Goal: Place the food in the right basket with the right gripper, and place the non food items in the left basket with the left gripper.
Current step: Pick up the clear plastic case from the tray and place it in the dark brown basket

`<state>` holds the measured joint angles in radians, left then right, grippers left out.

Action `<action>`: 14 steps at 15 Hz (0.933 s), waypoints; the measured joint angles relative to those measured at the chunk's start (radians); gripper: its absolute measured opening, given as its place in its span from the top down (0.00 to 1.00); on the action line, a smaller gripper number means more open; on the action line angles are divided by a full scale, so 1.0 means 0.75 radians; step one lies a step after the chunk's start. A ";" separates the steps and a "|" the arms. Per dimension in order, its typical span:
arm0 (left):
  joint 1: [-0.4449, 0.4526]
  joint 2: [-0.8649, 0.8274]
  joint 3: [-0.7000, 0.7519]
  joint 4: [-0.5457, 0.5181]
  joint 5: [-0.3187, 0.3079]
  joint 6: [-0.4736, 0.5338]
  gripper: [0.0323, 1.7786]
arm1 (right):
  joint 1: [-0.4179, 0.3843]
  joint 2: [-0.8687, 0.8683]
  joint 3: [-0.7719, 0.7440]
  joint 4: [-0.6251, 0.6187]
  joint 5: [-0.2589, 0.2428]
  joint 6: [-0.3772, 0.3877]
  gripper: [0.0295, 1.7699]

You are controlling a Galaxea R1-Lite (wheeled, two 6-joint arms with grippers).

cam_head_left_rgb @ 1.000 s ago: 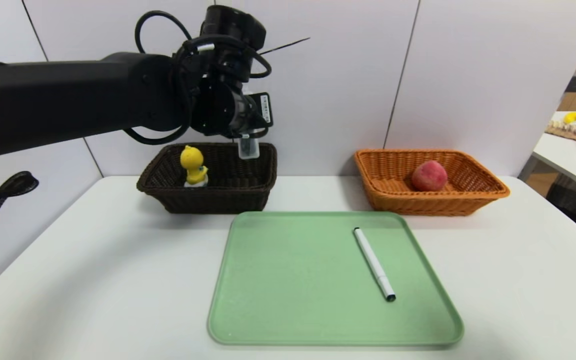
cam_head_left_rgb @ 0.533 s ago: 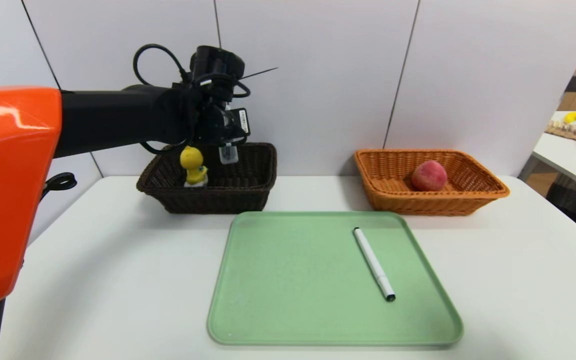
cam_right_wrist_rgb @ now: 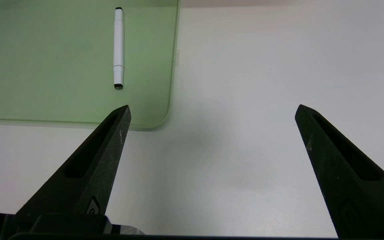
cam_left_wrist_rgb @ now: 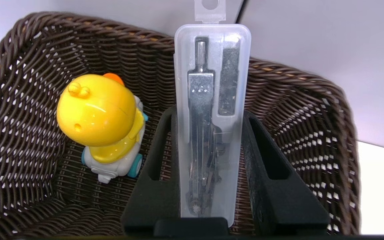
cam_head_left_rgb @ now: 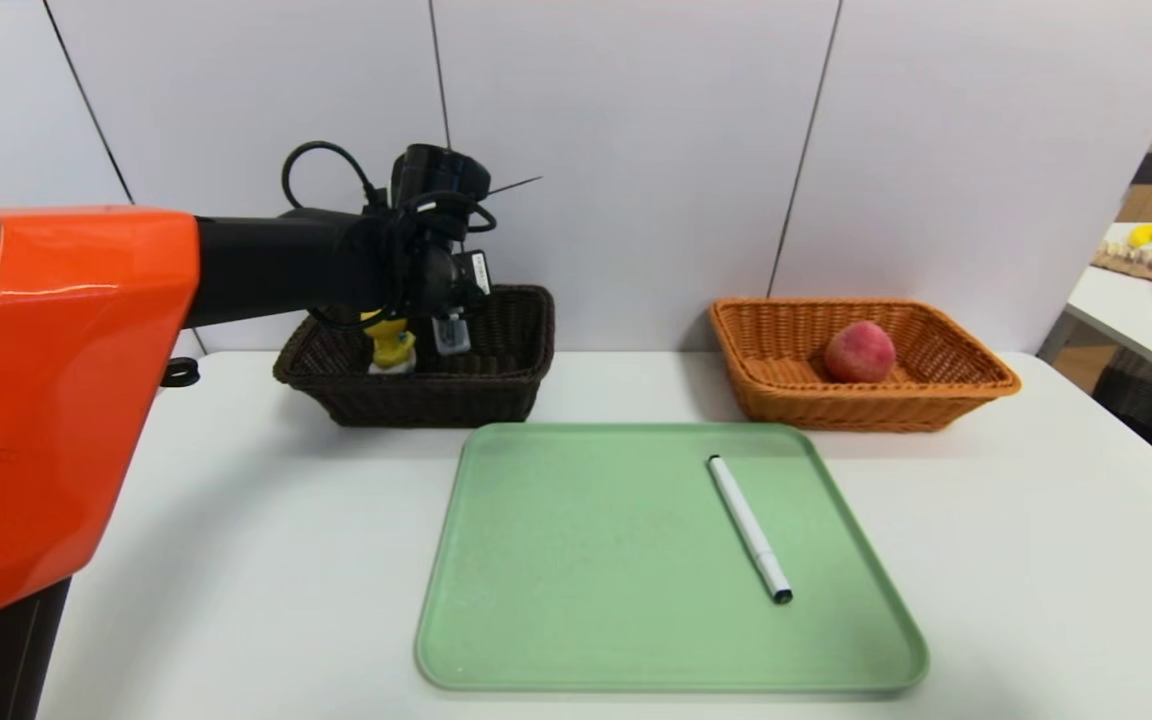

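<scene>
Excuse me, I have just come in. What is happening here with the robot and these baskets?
The left gripper holds a clear plastic case over the dark brown basket, beside the yellow duck toy that sits inside. The peach lies in the orange basket. A white pen remains on the green tray. The right gripper hangs open above the table, idle.
</scene>
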<state>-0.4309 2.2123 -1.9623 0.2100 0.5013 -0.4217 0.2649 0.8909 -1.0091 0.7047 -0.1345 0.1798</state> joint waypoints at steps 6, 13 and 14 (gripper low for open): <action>0.000 0.009 0.050 0.007 0.003 -0.039 0.70 | 0.000 0.006 0.000 0.000 0.000 0.000 0.04; 0.002 0.012 0.107 -0.001 0.004 -0.074 0.70 | 0.000 -0.001 0.001 0.000 -0.003 0.001 0.04; 0.004 0.013 0.108 -0.001 0.004 -0.074 0.70 | 0.000 -0.001 0.001 0.001 -0.003 0.000 0.04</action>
<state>-0.4277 2.2221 -1.8815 0.2096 0.5045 -0.4772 0.2651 0.8898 -1.0087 0.7051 -0.1370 0.1798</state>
